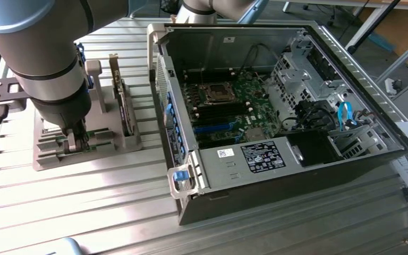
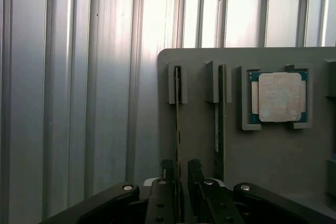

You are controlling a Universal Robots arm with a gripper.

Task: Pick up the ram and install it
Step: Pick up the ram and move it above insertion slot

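Note:
The ram [image 2: 177, 114] stands on edge in a slot of the grey holder [image 2: 273, 156], seen as a thin dark strip. My gripper [image 2: 181, 171] is open, with one finger on each side of the ram's near end and a small gap between each finger and the board. In the exterior view the gripper [image 1: 76, 142] is lowered onto the holder [image 1: 51, 159], towards the exterior view's left. A second thin board [image 2: 220, 119] stands in the neighbouring slot.
A square silver processor [image 2: 279, 97] lies in a recess of the holder. A dark expansion card [image 1: 124, 106] stands upright on the holder. The open computer case [image 1: 275, 159] lies to the exterior view's right, with the motherboard's memory slots [image 1: 222, 114] exposed. Everything rests on a ribbed metal table [image 1: 83, 212].

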